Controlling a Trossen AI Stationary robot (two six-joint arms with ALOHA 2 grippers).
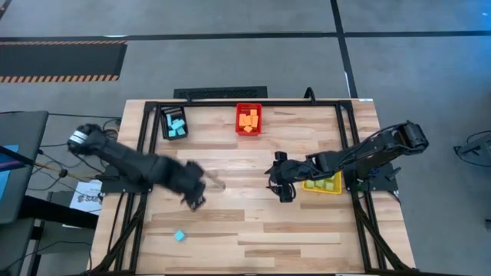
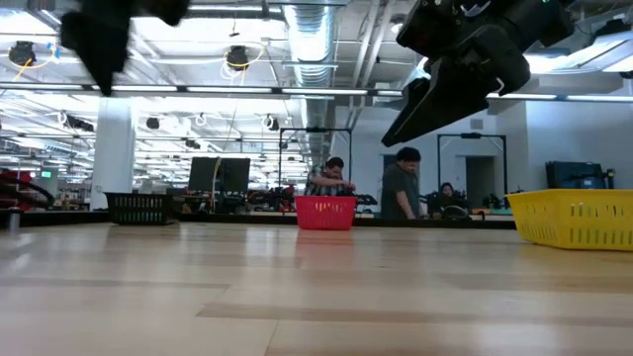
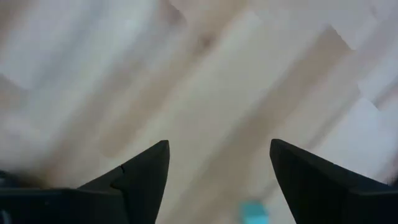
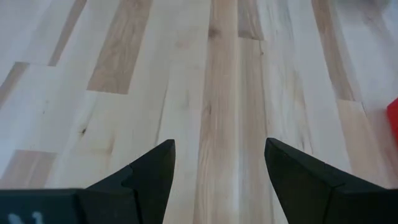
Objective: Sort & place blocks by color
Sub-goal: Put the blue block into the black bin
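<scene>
One light blue block [image 1: 179, 235] lies alone on the wooden table near its front left; it also shows as a blue patch [image 3: 254, 211] in the left wrist view. My left gripper [image 1: 197, 201] hangs open over the table's left middle, pointing down, above and beyond that block, with nothing between its fingers. My right gripper [image 1: 285, 195] stands open over the table's middle, empty, left of the yellow bin. Light blue blocks [image 1: 177, 129] lie in the black bin, orange blocks [image 1: 248, 119] in the red bin, green blocks [image 1: 325, 184] in the yellow bin.
The black bin [image 1: 173, 122] and the red bin [image 1: 248, 119] stand along the far edge, the yellow bin [image 1: 323, 184] at the right under my right arm. Bare wood lies across the middle and front. People stand in the room beyond the table [image 2: 404, 188].
</scene>
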